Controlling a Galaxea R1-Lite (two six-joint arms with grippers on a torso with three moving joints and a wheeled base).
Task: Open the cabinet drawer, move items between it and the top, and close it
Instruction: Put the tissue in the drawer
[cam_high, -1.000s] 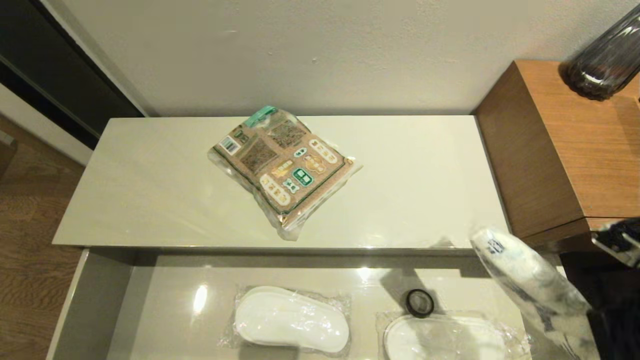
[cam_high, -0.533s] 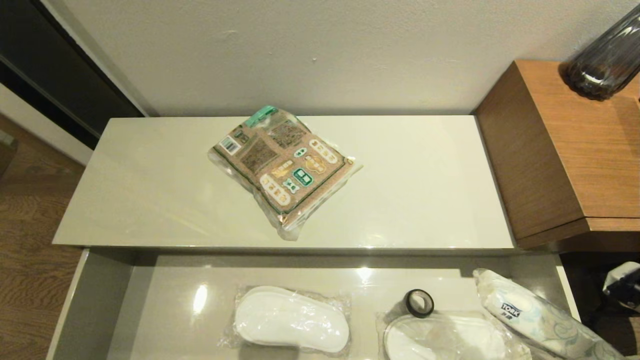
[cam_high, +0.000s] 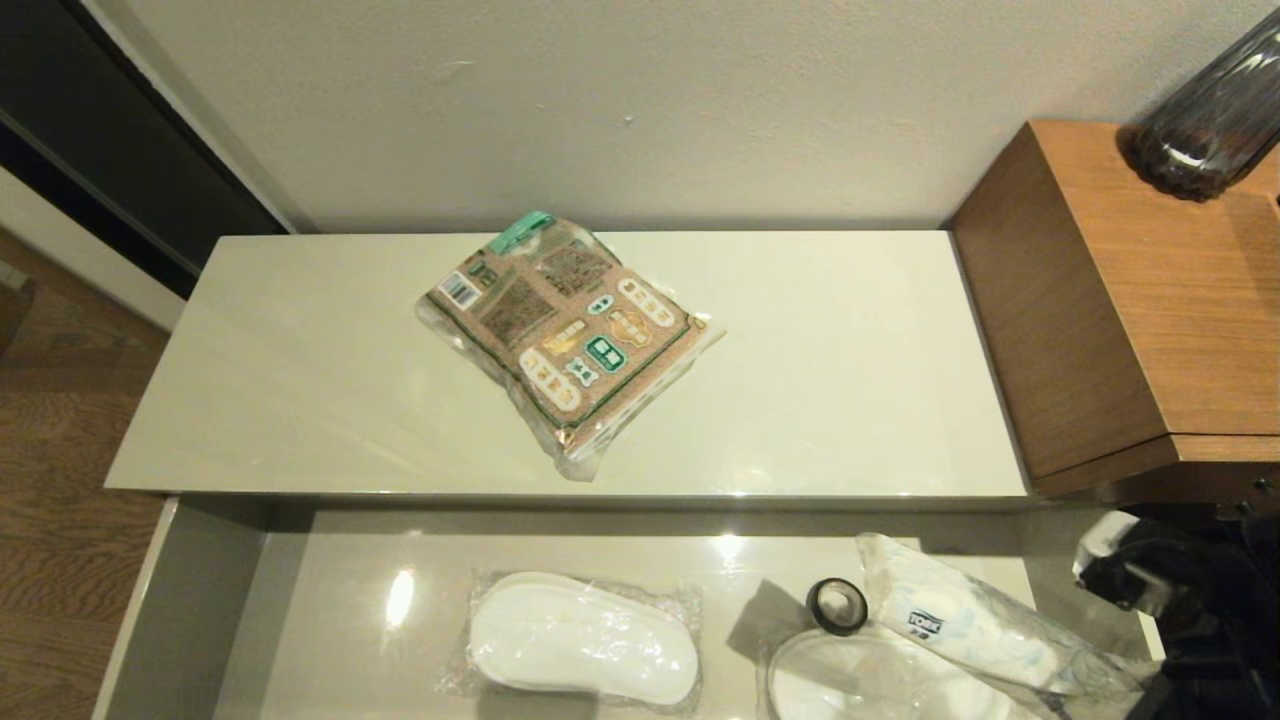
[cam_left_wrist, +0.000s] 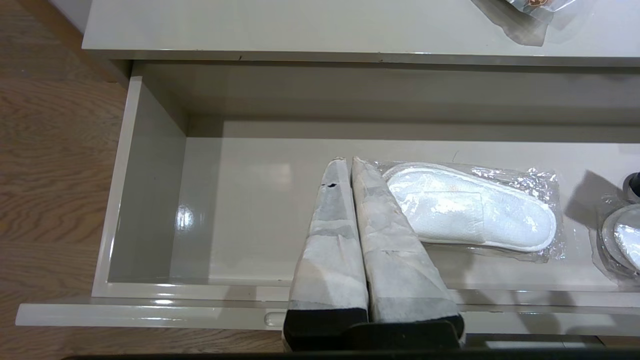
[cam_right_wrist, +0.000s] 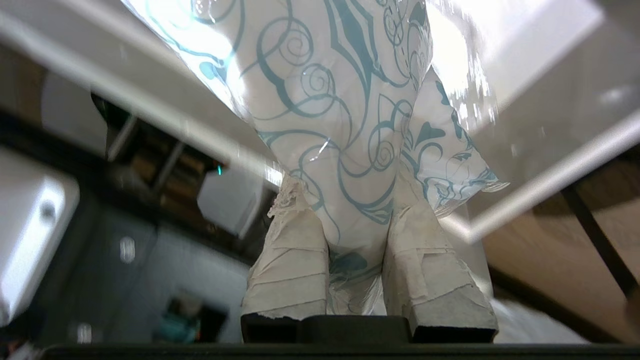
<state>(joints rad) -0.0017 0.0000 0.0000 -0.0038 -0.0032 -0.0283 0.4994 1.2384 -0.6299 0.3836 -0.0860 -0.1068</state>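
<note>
Drawer (cam_high: 190, 600) stands open; my right claw (cam_right_wrist: 357, 260) pinches the white pack (cam_high: 960, 625) by one end over its right side, and it could slip out or snag a slipper (cam_high: 585, 635). Left claw (cam_left_wrist: 348, 167) closed, idle. Farther off, brown-green packet (cam_high: 565, 335) lies flat on the counter (cam_high: 300, 370).

two bagged white slippers (cam_high: 583, 637), dark tape ring (cam_high: 838, 605), wooden unit (cam_high: 1130, 300), dark vase (cam_high: 1210, 115).

I see cream top (cam_high: 300, 380) carrying brown-and-green packet (cam_high: 565, 335) mid-far; open cabinet drawer (cam_high: 200, 600) below, near side: bagged slipper (cam_high: 580, 640) centre, second slipper (cam_high: 860, 685) right, tape ring (cam_high: 838, 606) just beside it
</note>
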